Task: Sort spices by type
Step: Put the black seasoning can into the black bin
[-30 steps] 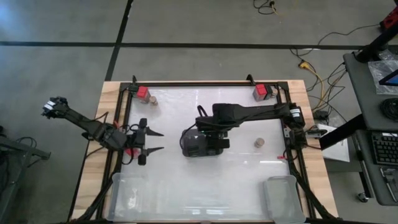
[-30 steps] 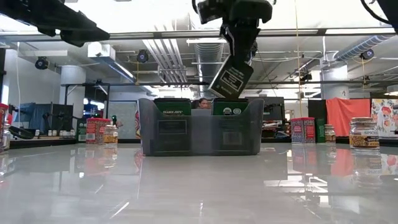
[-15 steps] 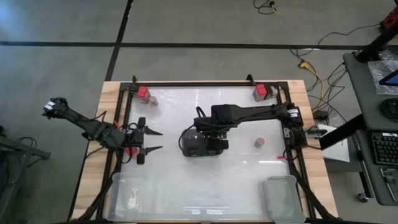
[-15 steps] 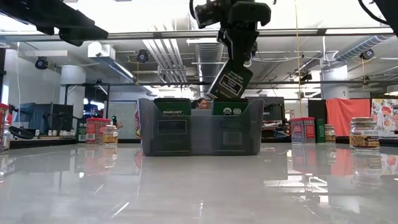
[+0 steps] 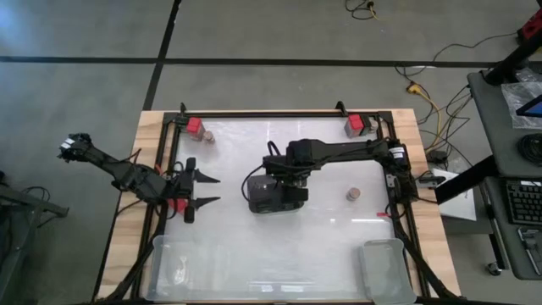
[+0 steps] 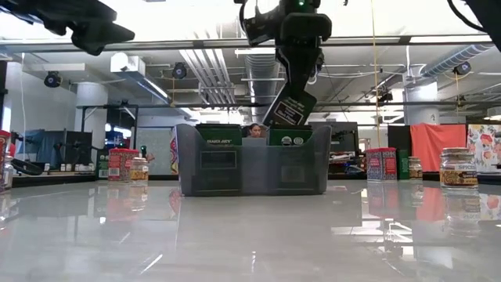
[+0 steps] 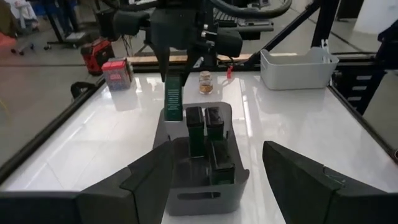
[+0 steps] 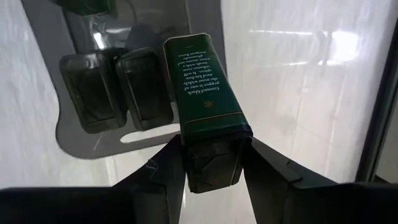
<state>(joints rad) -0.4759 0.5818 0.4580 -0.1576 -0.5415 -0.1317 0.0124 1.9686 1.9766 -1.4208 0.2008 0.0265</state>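
Note:
My right gripper is shut on a dark green tin, which hangs over the grey slotted holder in the middle of the table. Other dark tins stand in the holder's slots. A red spice box and a small jar stand at the far left. Another red box stands at the far right, and a jar stands alone right of the holder. My left gripper is open at the table's left, pointing at the holder and holding nothing. My right gripper pinches the tin's dark cap end between its two fingers. The fingers come from above, pointing steeply down. The tin hangs below them, tilted, with its lower end just above the holder's rim and clear of it.
Two clear plastic bins stand at the near edge, one at the left and one at the right. A black frame runs around the white table top. Bare table lies between the holder and the bins.

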